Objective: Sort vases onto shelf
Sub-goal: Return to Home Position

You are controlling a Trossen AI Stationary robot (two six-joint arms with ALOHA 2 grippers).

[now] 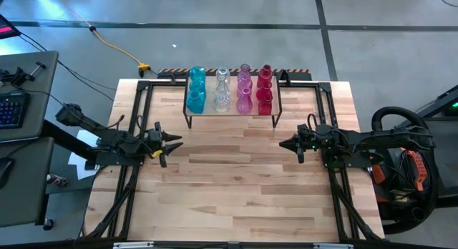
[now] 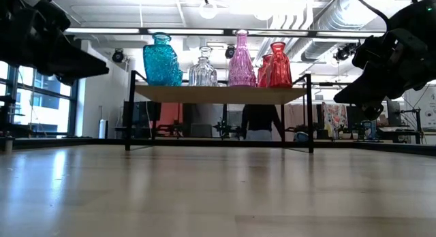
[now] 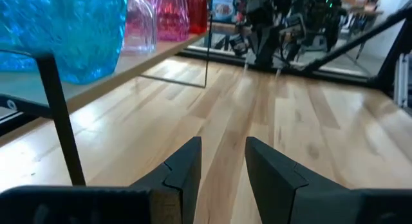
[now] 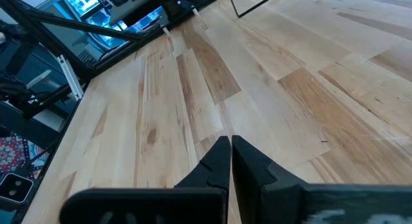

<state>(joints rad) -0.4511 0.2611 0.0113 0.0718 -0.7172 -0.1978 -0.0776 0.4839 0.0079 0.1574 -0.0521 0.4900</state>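
Observation:
The vases stand in four colour rows on the shelf point(image 1: 230, 113) at the table's far middle: teal-blue vases point(image 1: 196, 89), clear vases point(image 1: 222, 90), pink vases point(image 1: 245, 89) and red vases point(image 1: 265, 90). In the low view the teal vase point(image 2: 161, 58), clear vase point(image 2: 203, 68), pink vase point(image 2: 241, 60) and red vase point(image 2: 277, 65) rest by their bases on the shelf top point(image 2: 218, 94). My left gripper point(image 1: 176, 144) hovers at the table's left, slightly open and empty point(image 3: 222, 161). My right gripper point(image 1: 283, 143) hovers at the right, shut and empty point(image 4: 230, 153).
The wooden slat table point(image 1: 236, 192) stretches bare between and in front of the two grippers. Black frame rails point(image 1: 136, 120) run along both side edges. A desk with a keyboard point(image 1: 13, 109) stands off the left edge. A person point(image 2: 259, 122) stands in the room behind the shelf.

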